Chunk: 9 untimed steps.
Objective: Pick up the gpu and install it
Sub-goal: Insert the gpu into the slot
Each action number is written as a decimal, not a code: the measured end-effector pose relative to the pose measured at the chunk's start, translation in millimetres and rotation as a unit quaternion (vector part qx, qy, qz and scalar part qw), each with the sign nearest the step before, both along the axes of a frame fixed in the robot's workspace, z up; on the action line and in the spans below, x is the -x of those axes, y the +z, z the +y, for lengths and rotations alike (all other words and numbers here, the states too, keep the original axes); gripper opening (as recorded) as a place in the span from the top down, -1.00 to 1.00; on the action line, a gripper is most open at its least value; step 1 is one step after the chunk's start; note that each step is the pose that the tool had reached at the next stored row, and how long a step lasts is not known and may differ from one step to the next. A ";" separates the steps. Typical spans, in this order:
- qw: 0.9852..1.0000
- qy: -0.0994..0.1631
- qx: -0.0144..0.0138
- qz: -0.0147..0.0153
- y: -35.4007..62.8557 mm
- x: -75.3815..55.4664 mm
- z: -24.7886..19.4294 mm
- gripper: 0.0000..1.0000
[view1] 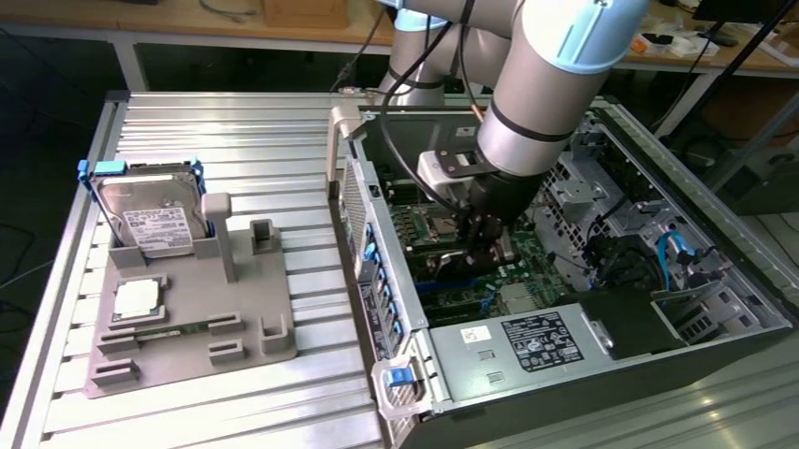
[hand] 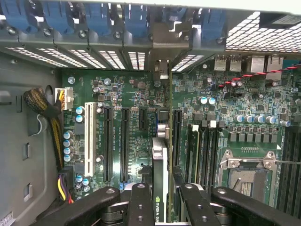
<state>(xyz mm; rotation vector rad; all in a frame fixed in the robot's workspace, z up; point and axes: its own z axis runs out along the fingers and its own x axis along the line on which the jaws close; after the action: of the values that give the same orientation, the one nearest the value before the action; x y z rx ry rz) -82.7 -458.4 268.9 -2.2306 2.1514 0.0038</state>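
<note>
1. Gripper (hand: 162, 195): fingers (hand: 140, 200) pinched on the gpu from both flat sides. In ext. view, gripper (view1: 485, 236) sits deep inside the open PC case (view1: 699, 309), over the board.
2. gpu (hand: 159, 162): thin card seen edge-on, held upright betw. the fingers, label strip w/ green logo on its edge. Stands over the motherboard (hand: 141, 101), betw. the long black slots (hand: 124, 143) and the RAM slots (hand: 194, 150). Seated or not: can't tell.
3. White slot (hand: 89, 136): beside the black slots, on the side away from the gpu.
4. CPU socket (hand: 247, 176): beyond the RAM slots, metal frame.
5. Rear wall of case: blue clips (hand: 136, 19) in a row, perforated slot covers (hand: 101, 57).
6. PSU (view1: 537, 341): grey box w/ label, at the case's near end in ext. view.
7. Grey holder (view1: 200, 323): on the slatted table (view1: 225, 131), to the ext. view's left of the case, well apart from it.
8. Hard drive (view1: 150, 220): silver, blue frame, upright in the holder.
</note>
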 end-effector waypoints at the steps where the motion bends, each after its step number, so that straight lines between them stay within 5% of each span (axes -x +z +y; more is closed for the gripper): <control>1: 1.000 0.000 0.000 0.000 -0.3 1.0 0.0 0.46; 9: 1.000 0.000 0.000 0.000 -1.6 5.1 0.0 0.46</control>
<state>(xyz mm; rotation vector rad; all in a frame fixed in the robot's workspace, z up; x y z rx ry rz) -87.8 -458.4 267.3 -2.2308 2.1517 0.0036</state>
